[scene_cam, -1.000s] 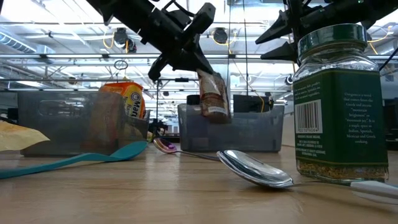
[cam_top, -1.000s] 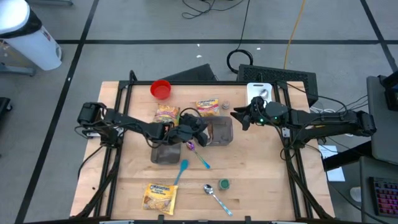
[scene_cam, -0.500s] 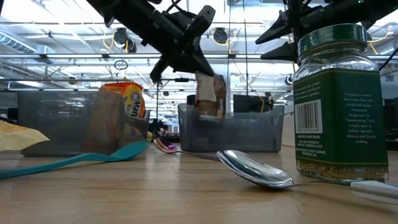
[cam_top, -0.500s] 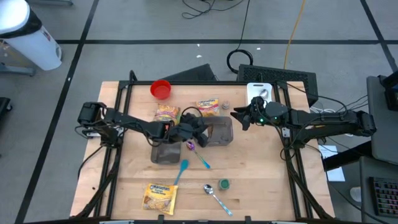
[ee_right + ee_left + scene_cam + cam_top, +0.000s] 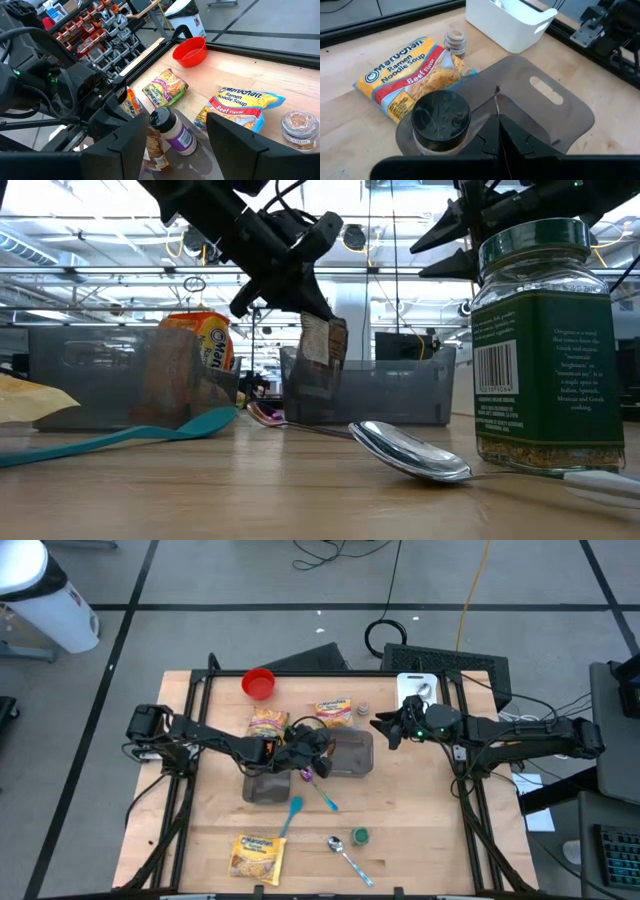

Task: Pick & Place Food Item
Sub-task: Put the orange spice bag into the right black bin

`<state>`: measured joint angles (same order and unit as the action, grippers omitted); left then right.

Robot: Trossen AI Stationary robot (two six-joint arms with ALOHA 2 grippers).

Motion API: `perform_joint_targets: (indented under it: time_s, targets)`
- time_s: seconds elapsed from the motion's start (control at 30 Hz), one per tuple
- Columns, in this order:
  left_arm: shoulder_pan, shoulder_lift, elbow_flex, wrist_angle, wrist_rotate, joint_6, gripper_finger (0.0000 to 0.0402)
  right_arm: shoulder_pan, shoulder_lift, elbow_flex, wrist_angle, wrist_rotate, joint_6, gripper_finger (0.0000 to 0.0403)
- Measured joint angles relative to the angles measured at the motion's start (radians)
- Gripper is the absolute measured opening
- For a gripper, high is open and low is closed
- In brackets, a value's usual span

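The food item is a brown packet (image 5: pixel 322 352) that hangs from my left gripper (image 5: pixel 308 308), which is shut on it over the right-hand grey bin (image 5: pixel 360 766). A jar with a black lid (image 5: pixel 440 118) and a purple label lies in that bin. My right gripper (image 5: pixel 381 727) stands open in the air off the bin's far right corner and holds nothing. In the right wrist view the packet (image 5: pixel 156 148) shows beside the jar (image 5: pixel 172 129). My left gripper pinches the packet's top edge (image 5: pixel 318 320) between its two fingers, which slant down from the table's left side. The packet hangs nearly upright below the fingers. Its lower end (image 5: pixel 312 385) is down behind the bin's see-through wall.
A second grey bin (image 5: pixel 266 788) sits left of the first. Ramen packs (image 5: pixel 268 723) (image 5: pixel 334 711) (image 5: pixel 256 856), a red bowl (image 5: pixel 259 683), a small spice jar (image 5: pixel 454 42) and a white bin (image 5: pixel 417 688) lie around them. A teal spoon (image 5: pixel 293 812), a metal spoon (image 5: pixel 345 855) and a green jar (image 5: pixel 359 836) are near the front.
My left gripper has tipped and rolled at the wrist and sunk slightly. The packet has dropped lower and swung toward the bin's left wall, so its lower end now sits a little deeper inside the bin.
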<state>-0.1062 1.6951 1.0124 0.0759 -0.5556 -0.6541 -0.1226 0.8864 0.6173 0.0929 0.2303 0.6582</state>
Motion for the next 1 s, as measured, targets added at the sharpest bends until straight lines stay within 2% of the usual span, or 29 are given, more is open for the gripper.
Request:
perform_joint_targets:
  time_s: [0.73, 1.0]
  targets:
    - [0.000, 0.047, 0.001, 0.027, -0.003, -0.003, 0.0004, 0.000, 0.024, 0.000, 0.000, 0.000, 0.010, 0.0196]
    - [0.000, 0.047, 0.001, 0.024, -0.002, -0.001, 0.0031, 0.000, 0.024, 0.000, 0.000, 0.000, 0.007, 0.0196]
